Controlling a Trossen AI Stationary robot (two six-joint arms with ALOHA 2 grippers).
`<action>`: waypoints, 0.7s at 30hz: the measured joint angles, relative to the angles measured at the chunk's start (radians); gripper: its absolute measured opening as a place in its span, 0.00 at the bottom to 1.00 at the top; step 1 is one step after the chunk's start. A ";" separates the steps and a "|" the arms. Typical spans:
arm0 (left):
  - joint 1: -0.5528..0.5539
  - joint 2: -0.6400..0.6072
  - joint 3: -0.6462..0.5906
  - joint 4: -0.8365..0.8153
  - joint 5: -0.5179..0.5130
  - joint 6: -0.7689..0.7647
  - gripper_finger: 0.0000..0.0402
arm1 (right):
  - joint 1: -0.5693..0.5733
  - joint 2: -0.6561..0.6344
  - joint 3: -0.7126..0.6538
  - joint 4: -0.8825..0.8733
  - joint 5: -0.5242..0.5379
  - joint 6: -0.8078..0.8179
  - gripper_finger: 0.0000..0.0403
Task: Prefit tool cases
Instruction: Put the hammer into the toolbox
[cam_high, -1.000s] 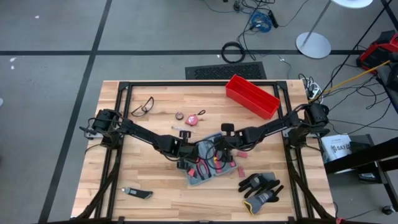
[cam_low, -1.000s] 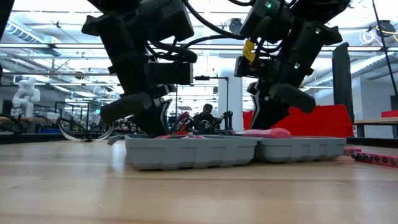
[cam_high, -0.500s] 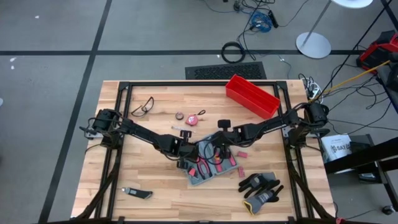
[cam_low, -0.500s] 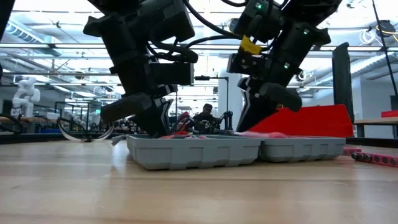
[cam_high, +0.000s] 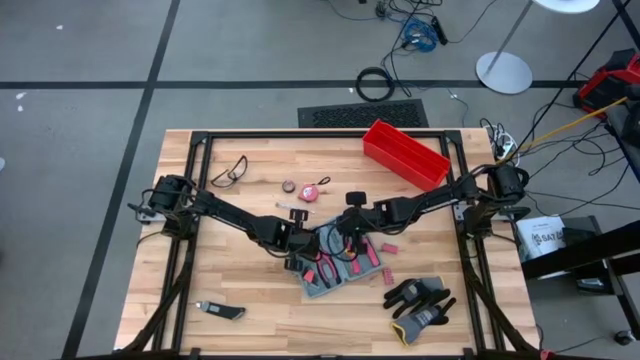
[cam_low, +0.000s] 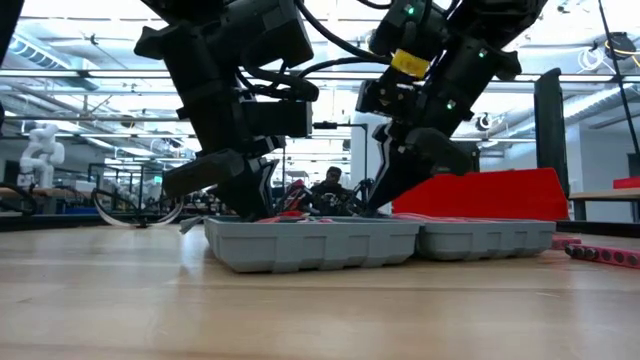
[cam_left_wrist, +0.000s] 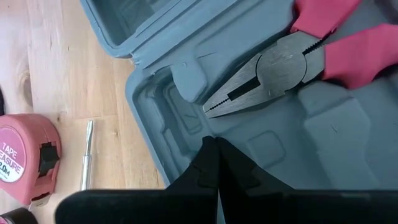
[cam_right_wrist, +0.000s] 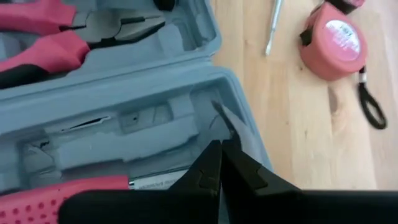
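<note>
The grey-blue tool case (cam_high: 340, 268) lies open near the table's middle, its two halves flat on the wood (cam_low: 380, 243). Pink-handled pliers (cam_left_wrist: 273, 68) sit in one half. A pink-handled tool (cam_right_wrist: 62, 186) with a metal blade (cam_right_wrist: 231, 122) sits in the other. My left gripper (cam_left_wrist: 211, 142) is shut, its tips down in the pliers half near the case's rim (cam_high: 303, 252). My right gripper (cam_right_wrist: 219, 144) is shut over the other half, right beside the blade (cam_high: 350, 238). My left gripper sets its shut fingertips on the case's moulded inside (cam_left_wrist: 186, 134), close to the rim and just short of the pliers' nose. The fingers slant down from the table's left; the case lies flat on the table. My right gripper's shut tips stand at the blade's slot (cam_right_wrist: 205, 127), slanting down from the table's right; whether they touch the blade or the case I cannot tell.
A red bin (cam_high: 405, 155) stands at the far right. Safety glasses (cam_high: 230, 172), a pink tape measure (cam_high: 312, 190) and a metal bit (cam_left_wrist: 87, 162) lie beyond the case. Black gloves (cam_high: 418, 300) lie near right, a small knife (cam_high: 220, 311) near left, pink pieces (cam_high: 386, 262) beside the case.
My right gripper has gone a little toward the table's left along the case and rolled somewhat, staying shut. In the low view the pink handle that stood above the case's rim no longer shows above it.
</note>
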 joint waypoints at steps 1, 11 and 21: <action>0.000 0.000 0.000 0.000 0.000 0.000 0.00 | 0.000 0.002 0.000 -0.001 0.001 -0.003 0.00; 0.002 0.000 0.000 0.000 -0.005 0.000 0.00 | 0.021 -0.040 0.001 -0.069 0.175 0.048 0.00; 0.003 0.000 0.000 0.000 -0.004 -0.001 0.00 | 0.002 -0.034 -0.022 -0.057 0.098 0.137 0.00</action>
